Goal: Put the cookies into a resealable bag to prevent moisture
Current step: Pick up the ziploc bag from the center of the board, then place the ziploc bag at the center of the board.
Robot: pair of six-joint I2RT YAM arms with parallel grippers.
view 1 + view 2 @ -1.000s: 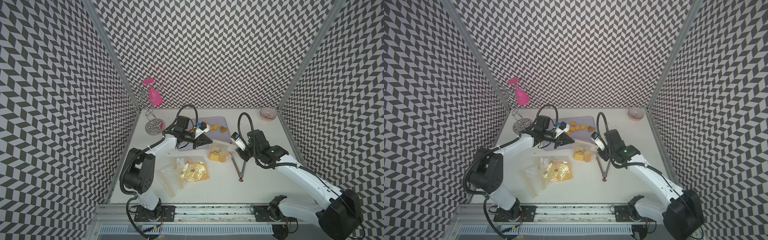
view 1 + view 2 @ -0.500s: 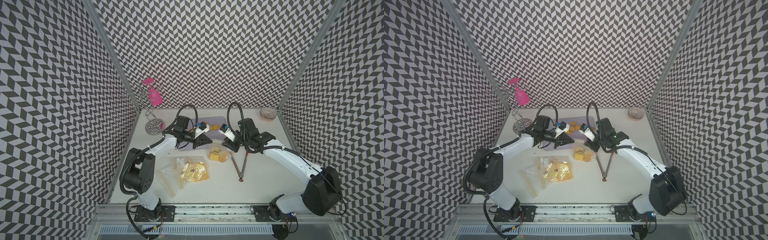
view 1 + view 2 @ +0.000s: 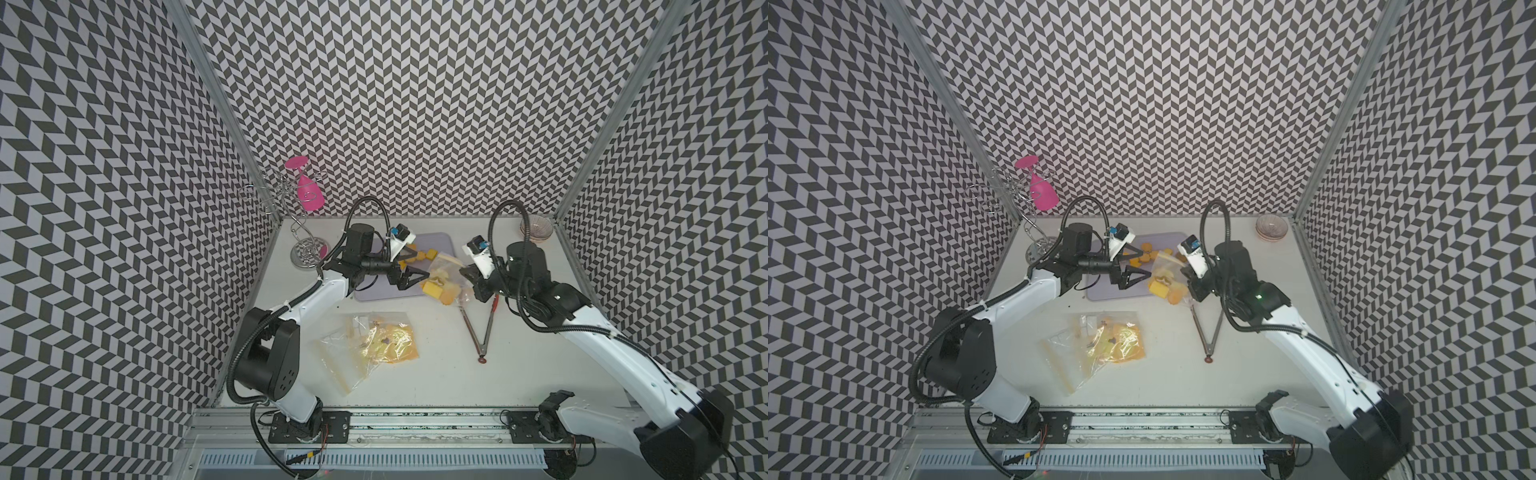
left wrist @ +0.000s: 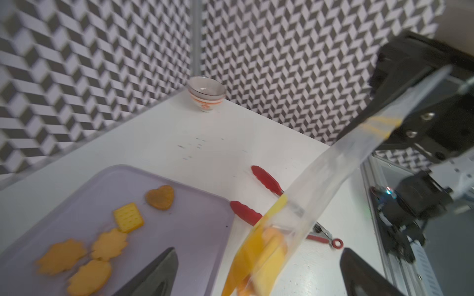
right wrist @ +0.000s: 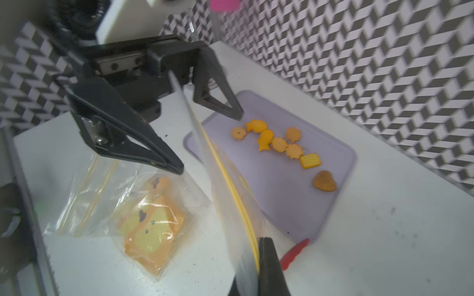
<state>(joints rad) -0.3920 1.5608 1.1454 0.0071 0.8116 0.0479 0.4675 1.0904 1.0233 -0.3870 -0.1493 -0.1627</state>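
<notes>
Left gripper [image 3: 420, 264] spread, empty, by lilac tray [image 3: 374, 291] where loose cookies [image 5: 279, 144] lie, likely light and brittle so pinch gently by edges; floppy, slippery, partly filled bag [image 4: 323, 179] hangs from right gripper [image 3: 466, 274], clamped on its zip edge.

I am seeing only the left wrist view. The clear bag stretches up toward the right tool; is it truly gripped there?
Observer: Yes. The right wrist view shows the right tool shut on the bag at its yellow zip rim.
Operator: I count five cookies on the tray. Are there more?
Observer: Yes, the right wrist view shows at least eight there.
Operator: What lies behind my camera?
Observer: A second bag with yellow contents lies on the table, toward the arm bases.
</notes>
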